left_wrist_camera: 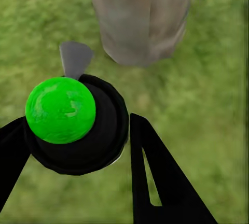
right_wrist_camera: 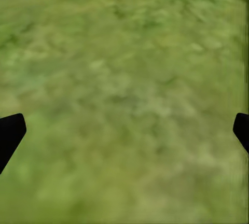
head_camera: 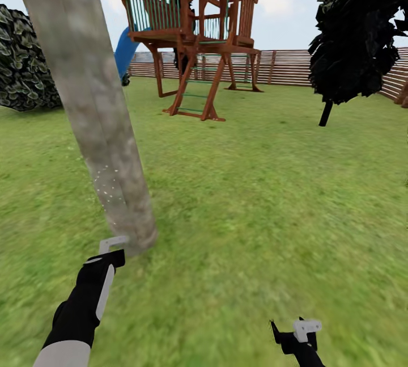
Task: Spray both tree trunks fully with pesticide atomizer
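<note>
Head view: the left end effector (head_camera: 113, 245) aims at the tree trunk (head_camera: 93, 106), where pesticide (head_camera: 106, 188) specks cling. Left wrist view: fingers grip the green-capped pesticide atomizer (left_wrist_camera: 72, 123), nozzle trunkward. Right wrist view: right end effector (right_wrist_camera: 124, 133) spread wide above grass (right_wrist_camera: 129, 53).

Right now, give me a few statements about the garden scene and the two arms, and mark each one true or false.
1. The left gripper holds a dark round atomizer with a bright green top. True.
2. The thick grey-brown mottled tree trunk stands at the right of the head view. False: it stands at the left, just ahead of the left gripper.
3. Whitish pesticide specks dot the trunk's lower part. True.
4. The right gripper is shut on a tool. False: its fingers are spread over bare green grass lawn.
5. A brown wooden play tower stands before the slatted fence. True.
</note>
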